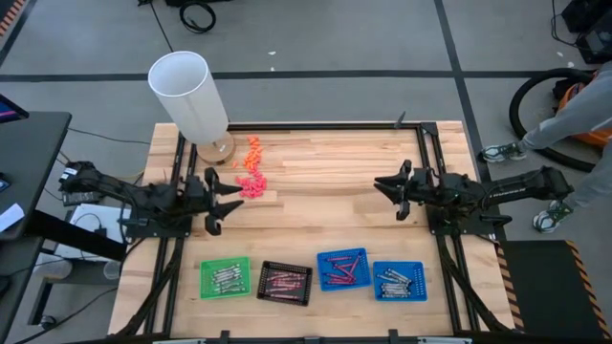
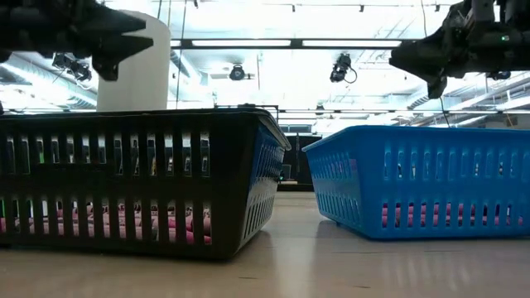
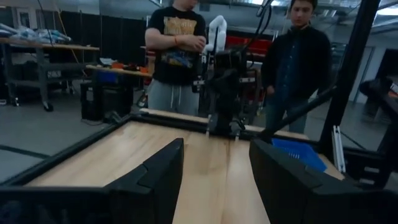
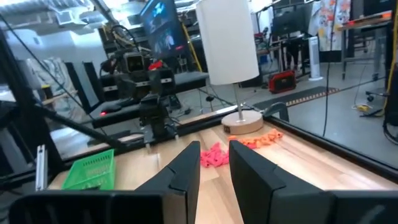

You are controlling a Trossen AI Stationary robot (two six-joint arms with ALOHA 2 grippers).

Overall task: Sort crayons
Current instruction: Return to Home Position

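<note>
The crayons lie as thin sticks in four small trays along the table's near edge: silver-grey ones in the green tray (image 1: 225, 278), reddish ones in the black tray (image 1: 284, 282) and the blue tray (image 1: 343, 268), and silver-grey ones in the second blue tray (image 1: 399, 281). My left gripper (image 1: 229, 199) hangs open and empty above the table's left side, pointing right. It also shows in the left wrist view (image 3: 211, 180). My right gripper (image 1: 387, 189) hangs open and empty above the right side, pointing left. It also shows in the right wrist view (image 4: 214, 168). In the low view both grippers are well above the trays.
A white lamp (image 1: 188, 91) stands on a round wooden base (image 1: 217, 149) at the far left. Chunky orange and pink pieces (image 1: 251, 170) lie beside it. A black frame rail (image 1: 426, 162) edges the table. Two people (image 3: 236, 50) stand beyond the right edge. Bare wood lies between the grippers.
</note>
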